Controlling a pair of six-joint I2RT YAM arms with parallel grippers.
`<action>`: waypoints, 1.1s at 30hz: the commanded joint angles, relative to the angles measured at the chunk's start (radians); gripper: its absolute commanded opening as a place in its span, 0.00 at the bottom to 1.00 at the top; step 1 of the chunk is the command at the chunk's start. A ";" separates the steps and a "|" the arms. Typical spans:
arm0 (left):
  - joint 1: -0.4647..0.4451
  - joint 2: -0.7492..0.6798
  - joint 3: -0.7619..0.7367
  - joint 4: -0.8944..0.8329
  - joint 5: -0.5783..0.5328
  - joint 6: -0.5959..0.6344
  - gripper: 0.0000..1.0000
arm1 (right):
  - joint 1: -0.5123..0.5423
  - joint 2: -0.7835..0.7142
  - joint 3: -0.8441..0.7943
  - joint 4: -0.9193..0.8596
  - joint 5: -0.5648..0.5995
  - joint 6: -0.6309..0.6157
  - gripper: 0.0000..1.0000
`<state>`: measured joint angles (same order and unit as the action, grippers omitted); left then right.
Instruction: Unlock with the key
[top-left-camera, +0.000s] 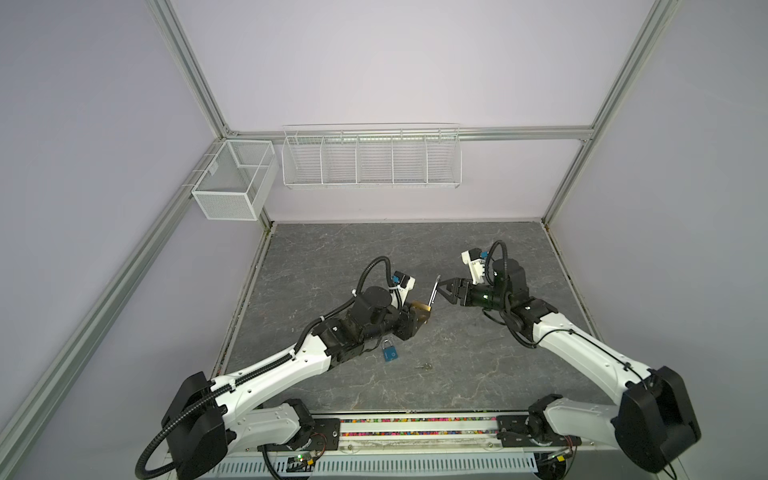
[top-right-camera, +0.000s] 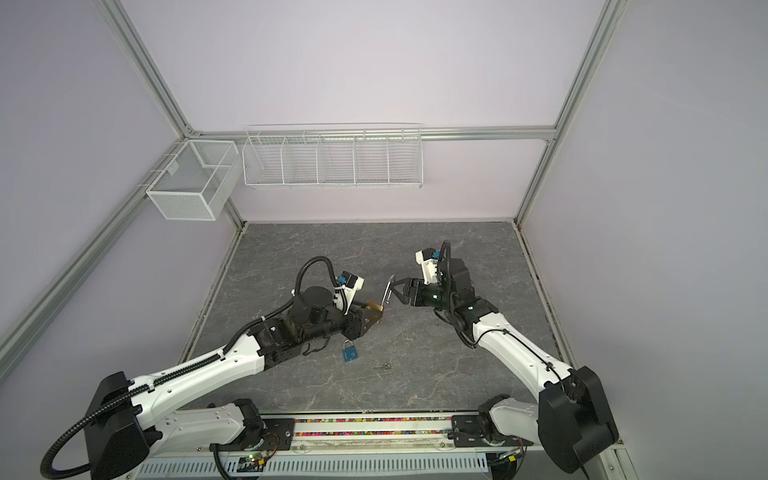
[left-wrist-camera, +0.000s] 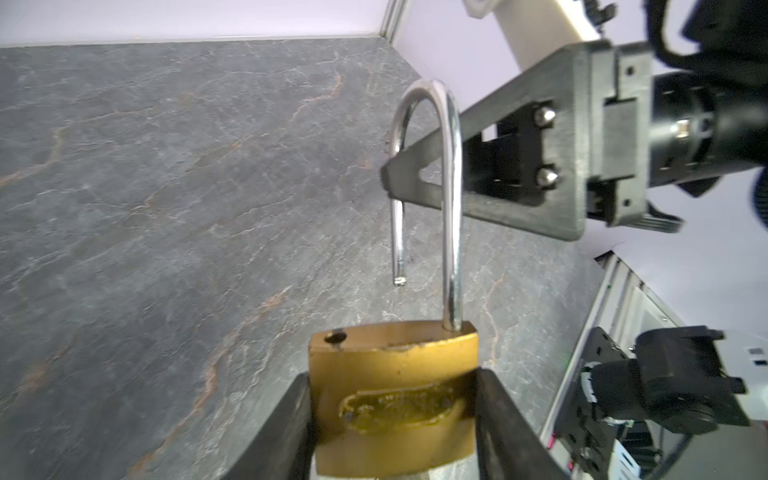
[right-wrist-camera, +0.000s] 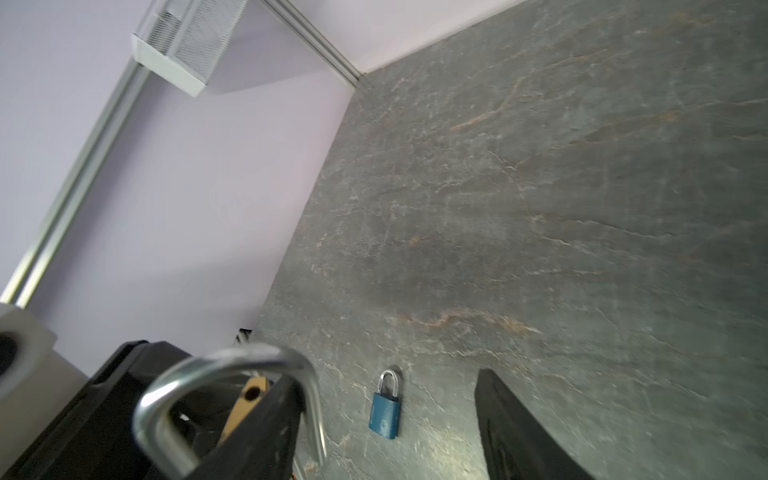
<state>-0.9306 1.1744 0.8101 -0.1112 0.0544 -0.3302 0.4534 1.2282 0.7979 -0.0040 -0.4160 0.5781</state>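
Brass padlock (left-wrist-camera: 392, 395): scuffed body, steel shackle (left-wrist-camera: 452, 187) open, free leg clear of its hole. Left gripper (left-wrist-camera: 394, 374) clamps the body; right gripper (top-left-camera: 445, 292) spread, empty.

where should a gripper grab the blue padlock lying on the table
Grip the blue padlock by its body, jaws across the two narrow sides, coming straight down from above. It lies flat on the table, so only those edges offer opposed faces. Its closed shackle is thin and rounded. Approach from the right, since the left arm hangs close beside it.
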 joint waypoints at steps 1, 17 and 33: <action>-0.002 -0.006 0.072 -0.003 -0.138 0.028 0.00 | 0.006 -0.015 0.028 -0.170 0.089 -0.067 0.68; 0.090 0.462 0.328 -0.317 -0.498 -0.037 0.00 | 0.006 -0.124 -0.052 -0.250 0.095 -0.104 0.70; 0.411 0.806 0.512 -0.466 -0.379 -0.078 0.00 | 0.004 -0.284 -0.083 -0.335 0.096 -0.115 0.74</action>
<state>-0.5751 1.9415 1.3018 -0.5179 -0.3462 -0.3870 0.4561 0.9684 0.7383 -0.3199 -0.3290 0.4850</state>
